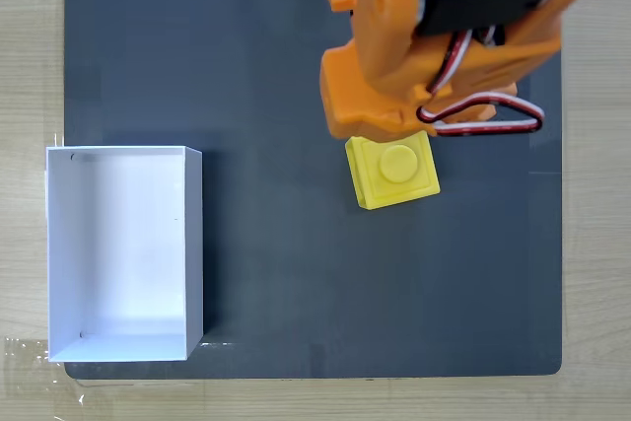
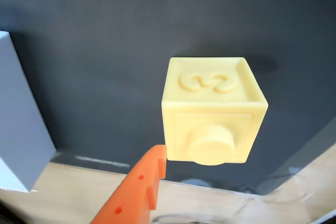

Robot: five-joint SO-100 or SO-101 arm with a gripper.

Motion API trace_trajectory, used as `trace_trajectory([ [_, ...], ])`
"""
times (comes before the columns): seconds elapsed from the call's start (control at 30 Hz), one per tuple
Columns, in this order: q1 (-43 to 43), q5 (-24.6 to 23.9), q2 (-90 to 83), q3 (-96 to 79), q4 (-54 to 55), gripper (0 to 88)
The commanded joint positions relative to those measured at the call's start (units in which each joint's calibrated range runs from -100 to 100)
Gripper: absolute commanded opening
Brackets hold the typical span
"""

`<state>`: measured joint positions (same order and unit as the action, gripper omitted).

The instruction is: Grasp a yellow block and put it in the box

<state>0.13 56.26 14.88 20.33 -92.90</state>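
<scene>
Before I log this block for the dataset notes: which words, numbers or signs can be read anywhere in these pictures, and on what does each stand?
"3": an embossed numeral on one side face of the yellow block, seen turned in the wrist view, so it could be another mark.
The block's stud face carries no text.
The box, the dark mat and the orange finger show no readable marks.

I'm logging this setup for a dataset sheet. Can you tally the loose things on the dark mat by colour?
Yellow: 1, the block, stud facing up in the fixed view.
White: 1, the box, open and with nothing in it.
Total: 2.
</scene>
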Motion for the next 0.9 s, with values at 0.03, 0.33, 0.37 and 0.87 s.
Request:
trace_trajectory([
  [0.03,-0.3,0.1,0.6,5.7,-0.3,49.4],
  [0.33,-0.4,0.4,1.6,8.9,-0.4,56.2],
  [0.37,-0.4,0.6,1.6,8.8,-0.4,56.2],
  [0.87,-2.2,4.1,9.7,10.3,6.3,56.1],
])
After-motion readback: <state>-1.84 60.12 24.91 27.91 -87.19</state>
